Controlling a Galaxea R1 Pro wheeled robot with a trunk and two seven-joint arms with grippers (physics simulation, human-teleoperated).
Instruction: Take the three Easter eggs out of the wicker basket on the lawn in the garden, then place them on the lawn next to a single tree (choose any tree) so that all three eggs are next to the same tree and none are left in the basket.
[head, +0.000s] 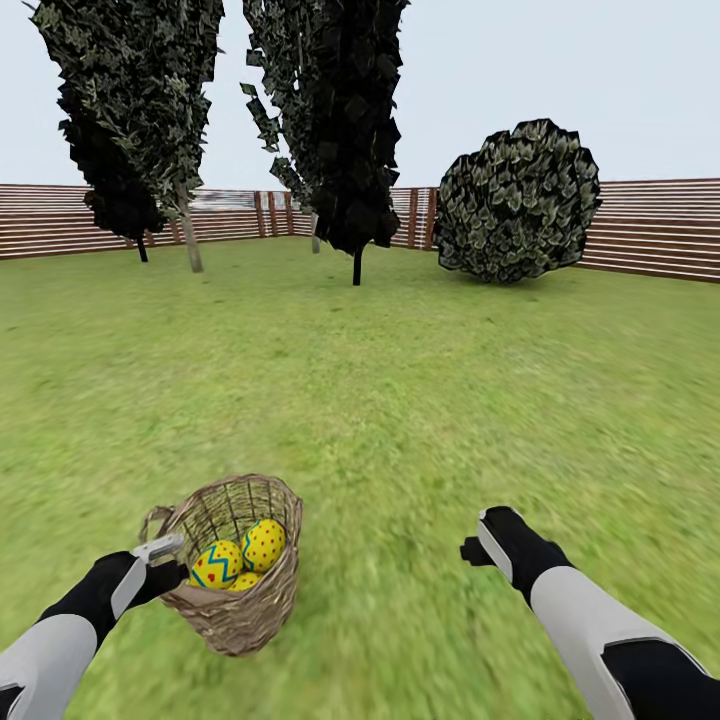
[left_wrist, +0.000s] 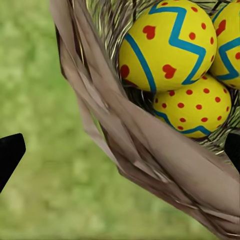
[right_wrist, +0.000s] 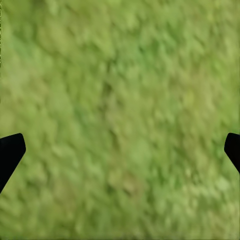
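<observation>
The brown wicker basket stands on the lawn close in front of me, at lower left. Three yellow Easter eggs with red dots and blue zigzags lie inside it. My left gripper is at the basket's near rim, open. In the left wrist view the rim of the basket runs between the spread fingertips, with the eggs just beyond. My right gripper hangs open over bare grass. The trees are in view.
Two dark narrow cypresses and a thin grey trunk stand at the far side. A round bush sits at the back right. A brown slatted fence closes the garden. Open grass lies between.
</observation>
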